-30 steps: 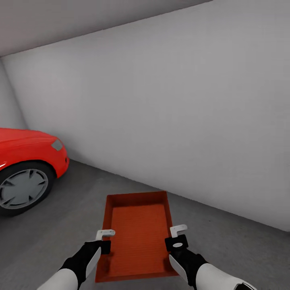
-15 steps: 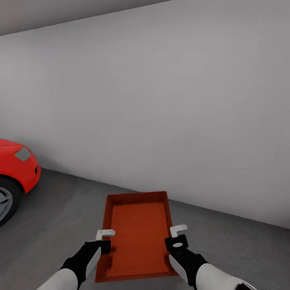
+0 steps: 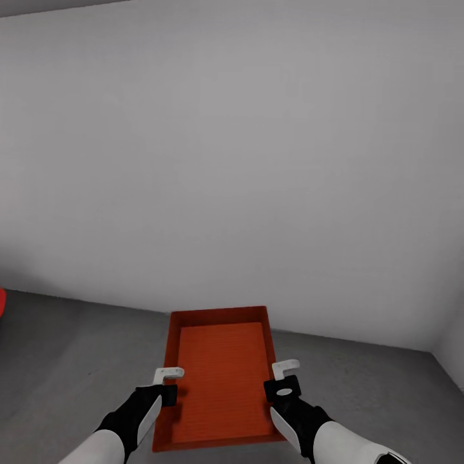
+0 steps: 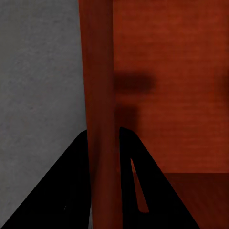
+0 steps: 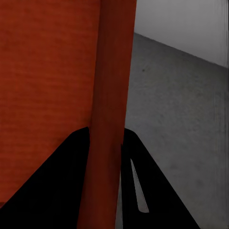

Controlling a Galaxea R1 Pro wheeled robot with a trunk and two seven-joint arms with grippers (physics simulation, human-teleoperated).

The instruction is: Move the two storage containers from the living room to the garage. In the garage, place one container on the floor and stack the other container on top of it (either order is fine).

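Between the two hands, out front of the trunk: one storage container (image 3: 221, 377), orange-red, lidless, held level above the garage floor (image 3: 77, 348). Left hand (image 3: 169, 384) is clamped on the left long wall, right hand (image 3: 284, 378) on the right long wall; both wrist views show the dark fingers (image 4: 71, 191) (image 5: 62, 186) closed either side of the thin rim (image 4: 101, 95) (image 5: 112, 86), one inside, one outside.

Handling, my read: light, empty, stiff enough to carry but thin walls will flex under pinch. Smooth plastic, so likely slippery if tilted. Current hold at mid-wall on opposite sides looks balanced; keep it symmetric and lower both arms together.

Surroundings: plain white-grey wall (image 3: 232, 161) straight ahead, meeting a side wall (image 3: 454, 348) in a corner at the right. Sliver of red car (image 3: 2, 301) at the left edge, well apart. Concrete below the bin looks bare, nothing blocking a set-down. Wall ahead limits further forward travel.
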